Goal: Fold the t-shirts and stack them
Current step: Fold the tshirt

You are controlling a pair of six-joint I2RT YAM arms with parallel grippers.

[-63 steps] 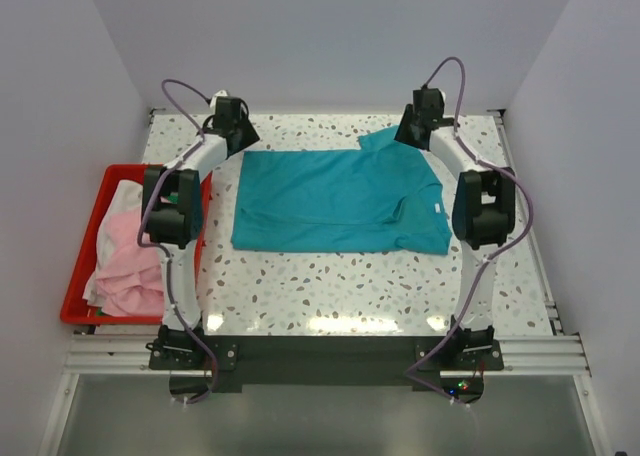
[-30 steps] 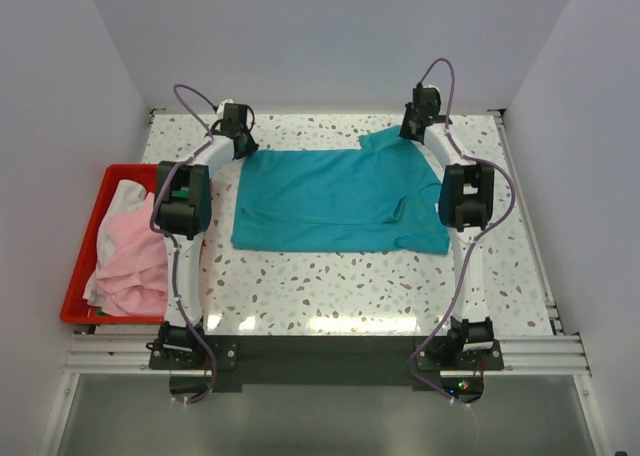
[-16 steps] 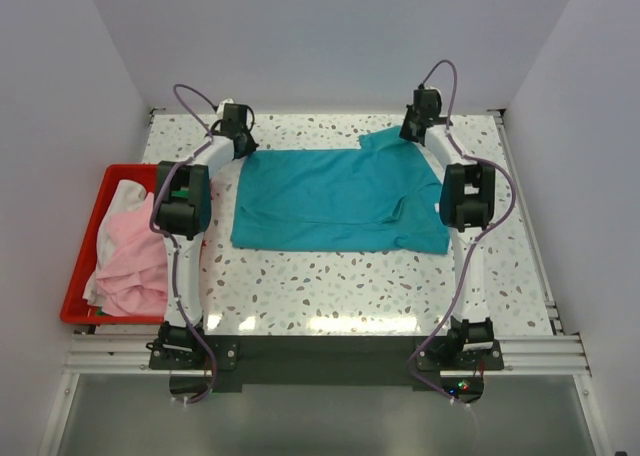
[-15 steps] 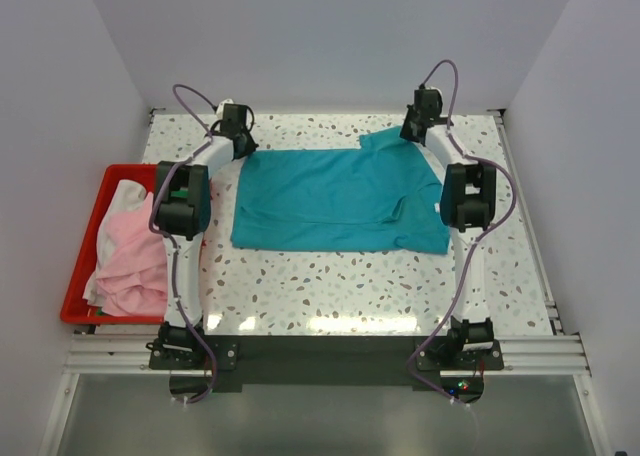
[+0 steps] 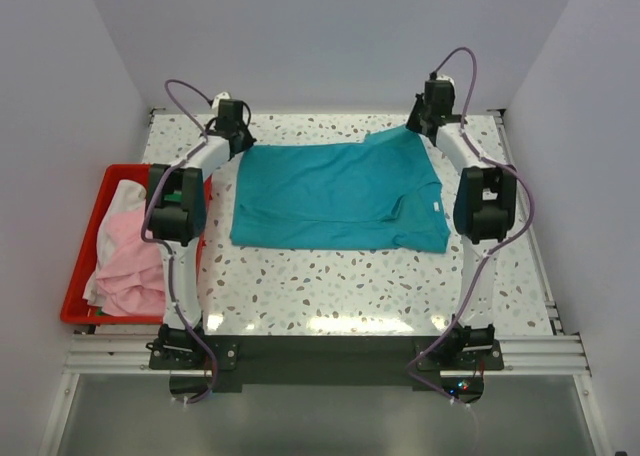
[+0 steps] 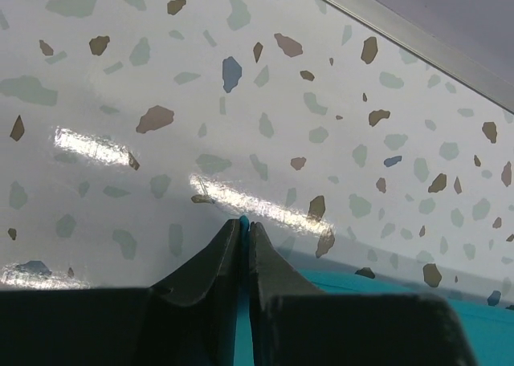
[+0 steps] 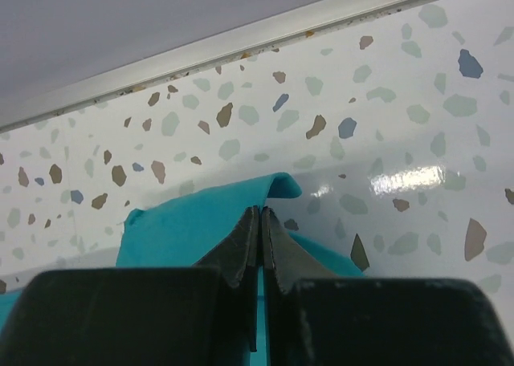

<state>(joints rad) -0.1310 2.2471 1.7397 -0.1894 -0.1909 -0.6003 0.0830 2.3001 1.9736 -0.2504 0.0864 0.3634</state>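
Two arms are shown, left arm [image 5: 175, 201] & right arm [image 5: 485, 201]: white links w/ black joint housings. Purple cables [image 5: 461, 50] are run from wrists to black base plates [image 5: 185, 354]. Fingers [image 6: 205, 266] are matte black, wedge-shaped, tapered to thin tips. Green/red lights [image 5: 458, 386] are lit nr right base.

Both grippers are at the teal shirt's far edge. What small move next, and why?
Probably lift both arms together a little. The left gripper and right gripper each look pinched shut on a far corner of the teal t-shirt, which otherwise lies flat. An even lift should free that edge to fold it toward the near hem.
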